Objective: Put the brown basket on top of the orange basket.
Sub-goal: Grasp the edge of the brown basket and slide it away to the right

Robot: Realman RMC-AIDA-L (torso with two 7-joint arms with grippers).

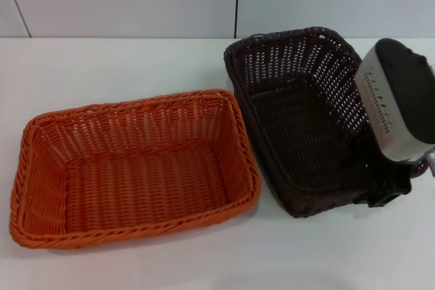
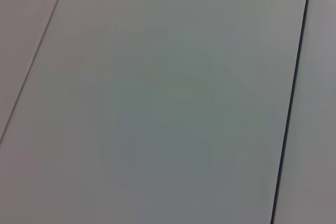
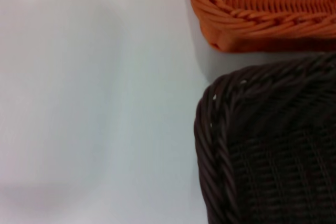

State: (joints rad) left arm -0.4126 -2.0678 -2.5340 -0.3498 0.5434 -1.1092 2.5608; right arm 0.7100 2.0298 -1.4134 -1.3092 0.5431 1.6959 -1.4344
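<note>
**Inspector A:** Status of the stacking?

**Inspector B:** Not done. The brown basket (image 1: 299, 120) is beside the orange basket (image 1: 136, 168), not on it. It appears flat on the desk, turned at an angle. The orange basket rests flat on the white desk (image 1: 102, 66), empty.

**Inspector A:** The hands?

**Inspector B:** The right hand (image 1: 387, 191) sits at the brown basket's near right rim; whether it grips, I cannot tell. The left hand is out of view.

**Inspector A:** Condition of the brown basket?

**Inspector B:** Very dark weave, braided rim, open sloping sides, empty. Lift and transfer leftward remain.
</note>
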